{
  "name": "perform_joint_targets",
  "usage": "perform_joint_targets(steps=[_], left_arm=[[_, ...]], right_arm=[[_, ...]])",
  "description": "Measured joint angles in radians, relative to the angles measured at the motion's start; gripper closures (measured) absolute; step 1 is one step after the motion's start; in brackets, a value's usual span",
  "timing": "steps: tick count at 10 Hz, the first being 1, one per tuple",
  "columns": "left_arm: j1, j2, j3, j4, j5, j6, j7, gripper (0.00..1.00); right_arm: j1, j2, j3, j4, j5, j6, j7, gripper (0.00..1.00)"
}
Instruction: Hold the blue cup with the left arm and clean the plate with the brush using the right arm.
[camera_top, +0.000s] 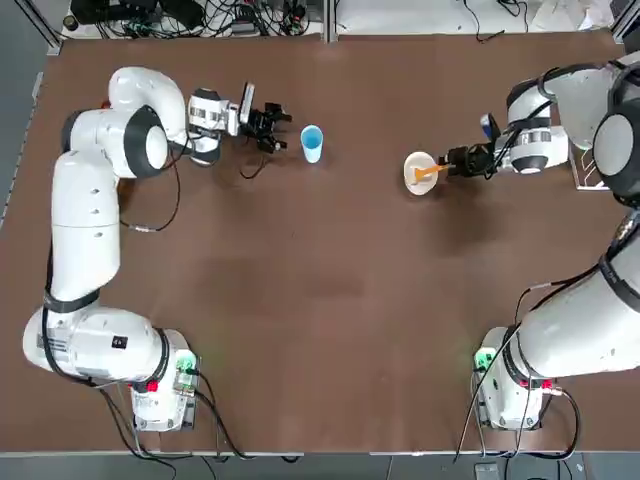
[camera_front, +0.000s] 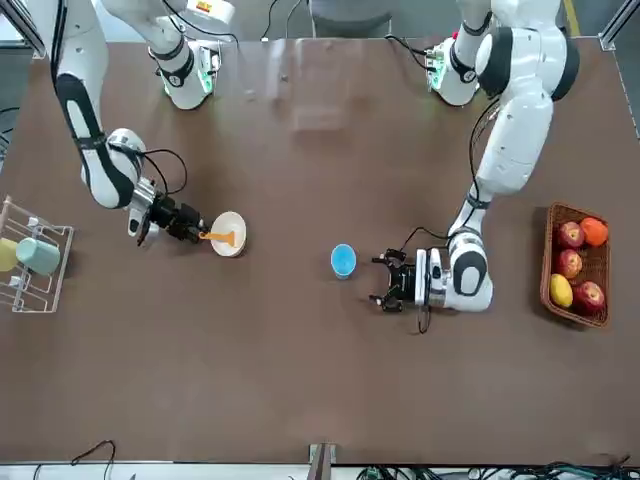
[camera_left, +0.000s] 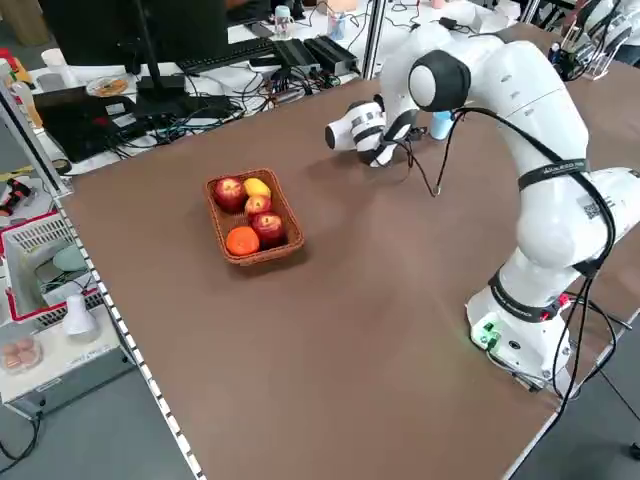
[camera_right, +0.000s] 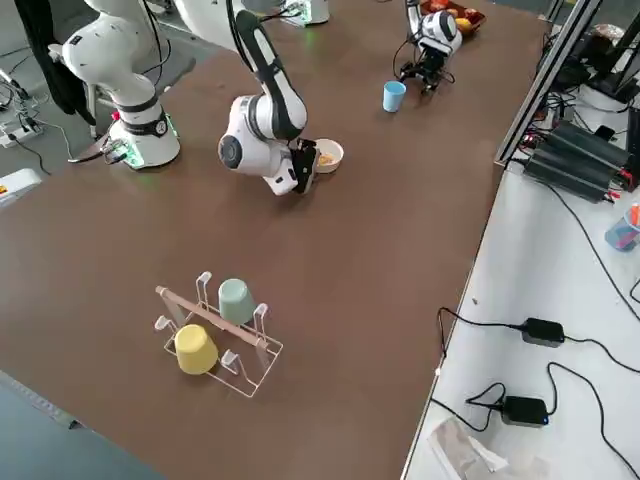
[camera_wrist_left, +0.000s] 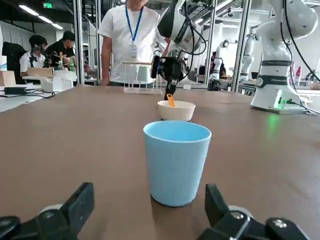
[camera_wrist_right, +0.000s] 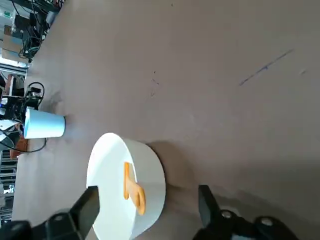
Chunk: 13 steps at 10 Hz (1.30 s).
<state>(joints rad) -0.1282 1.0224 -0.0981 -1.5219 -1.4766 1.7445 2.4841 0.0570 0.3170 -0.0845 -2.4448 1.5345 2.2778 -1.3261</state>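
You are lining up both grasps: the left gripper (camera_top: 272, 128), fingers apart, is lying level just beside the upright blue cup (camera_top: 312, 143), while the right gripper (camera_top: 455, 163), also spread, is nearing the brush (camera_top: 430, 174) resting in the plate (camera_top: 414, 166) ahead, so next close in squarely.

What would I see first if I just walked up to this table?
Two big white robot arms reach over a brown table. The left pincer stands open beside the blue cup, not touching it. The right pincer is at the plate, where the orange brush lies.
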Motion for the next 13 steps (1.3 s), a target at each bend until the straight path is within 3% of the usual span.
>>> perform_joint_targets(steps=[8,9,13], left_arm=[[-0.081,0.005,0.0,-0.021,-0.045,0.0,0.0,0.01],[-0.087,0.009,0.0,-0.023,-0.047,0.001,0.0,0.01],[-0.089,0.026,0.002,-0.02,-0.058,0.003,0.002,0.01]], right_arm=[[0.007,0.0,0.005,0.0,0.001,-0.002,-0.001,0.26],[0.01,0.0,0.006,0.0,0.001,-0.002,-0.001,0.31],[0.013,0.0,0.006,0.0,0.001,-0.003,-0.002,0.39]])
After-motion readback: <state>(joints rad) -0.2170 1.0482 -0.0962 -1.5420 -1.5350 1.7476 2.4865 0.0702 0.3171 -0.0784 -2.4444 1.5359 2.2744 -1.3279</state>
